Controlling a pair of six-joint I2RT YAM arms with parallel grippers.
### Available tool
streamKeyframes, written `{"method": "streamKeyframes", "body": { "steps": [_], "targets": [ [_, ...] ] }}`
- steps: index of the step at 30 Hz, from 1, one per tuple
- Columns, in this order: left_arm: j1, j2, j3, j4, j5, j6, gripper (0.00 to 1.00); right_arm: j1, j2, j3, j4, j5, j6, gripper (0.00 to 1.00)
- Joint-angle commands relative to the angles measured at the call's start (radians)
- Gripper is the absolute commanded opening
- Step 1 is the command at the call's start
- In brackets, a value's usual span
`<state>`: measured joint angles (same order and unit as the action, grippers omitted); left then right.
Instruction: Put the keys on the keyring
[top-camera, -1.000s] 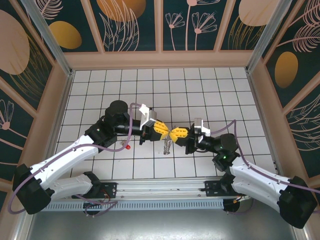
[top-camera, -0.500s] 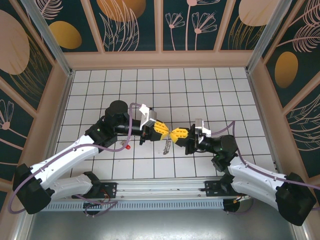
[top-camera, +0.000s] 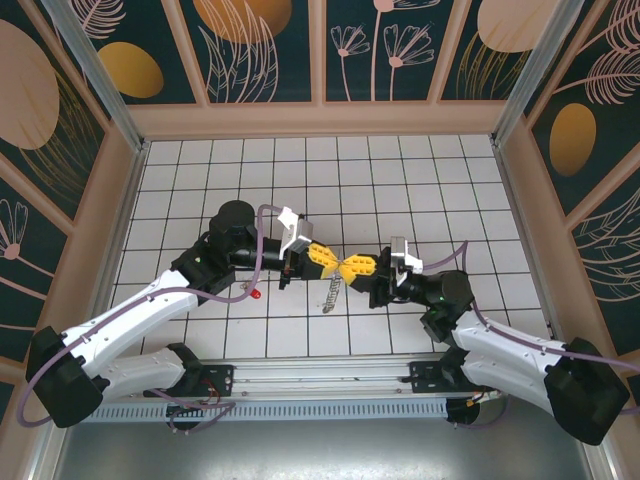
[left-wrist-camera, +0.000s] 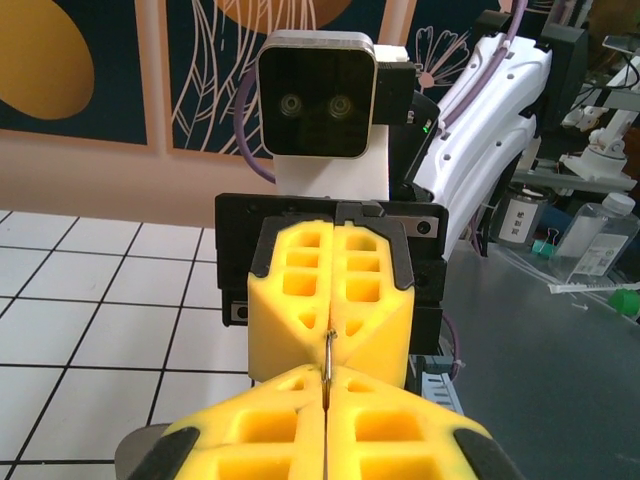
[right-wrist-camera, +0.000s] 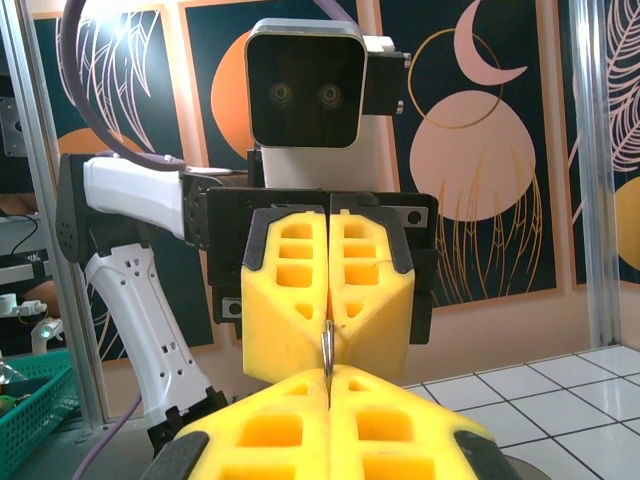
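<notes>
While L & R jaws pinch the keyring (top-camera: 334, 289) shut, it can slip.
One hard tug — it drops, & red key (top-camera: 256, 295) isn't on yet.

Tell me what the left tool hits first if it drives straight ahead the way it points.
The right tool, nose to nose with the left tool; only a thin metal part of the keyring sits between their shut tips, so contact looks almost immediate.
</notes>
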<state>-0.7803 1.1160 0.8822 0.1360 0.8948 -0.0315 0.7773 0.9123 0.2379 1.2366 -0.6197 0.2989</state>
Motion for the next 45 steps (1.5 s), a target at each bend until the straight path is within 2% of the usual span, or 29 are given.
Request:
{"method": "streamKeyframes", "body": {
  "steps": [1, 4, 8, 10, 12, 15, 20, 24, 32, 45],
  "targets": [
    [-0.005, 0.01, -0.009, 0.048, 0.03, -0.011, 0.05, 0.01, 0.002, -0.017, 0.106, 0.012, 0.014, 0.0],
    [-0.005, 0.01, -0.008, 0.059, 0.032, -0.015, 0.0, 0.01, 0.01, -0.021, 0.122, 0.015, 0.017, 0.0],
    [-0.005, 0.009, 0.0, 0.047, 0.03, -0.009, 0.0, 0.011, 0.019, -0.02, 0.108, 0.026, 0.016, 0.0],
    [-0.006, 0.007, 0.018, -0.013, 0.008, 0.027, 0.0, 0.011, -0.002, -0.012, 0.041, 0.035, 0.0, 0.11],
    [-0.005, 0.009, 0.044, -0.104, -0.041, 0.094, 0.0, 0.011, -0.051, 0.01, -0.094, 0.049, -0.039, 0.23],
    [-0.005, 0.03, 0.084, -0.272, -0.12, 0.197, 0.0, 0.014, -0.141, 0.062, -0.384, 0.083, -0.137, 0.29],
    [-0.005, 0.055, 0.145, -0.402, -0.21, 0.278, 0.0, 0.014, -0.257, 0.146, -0.772, 0.173, -0.269, 0.3],
    [-0.006, 0.08, 0.175, -0.484, -0.262, 0.324, 0.0, 0.014, -0.259, 0.199, -0.932, 0.192, -0.338, 0.3],
    [-0.007, 0.085, 0.207, -0.582, -0.309, 0.37, 0.0, 0.025, -0.171, 0.266, -1.032, 0.161, -0.419, 0.31],
    [-0.007, 0.102, 0.213, -0.622, -0.285, 0.389, 0.0, 0.043, -0.086, 0.282, -0.953, 0.129, -0.422, 0.32]
  ]
}}
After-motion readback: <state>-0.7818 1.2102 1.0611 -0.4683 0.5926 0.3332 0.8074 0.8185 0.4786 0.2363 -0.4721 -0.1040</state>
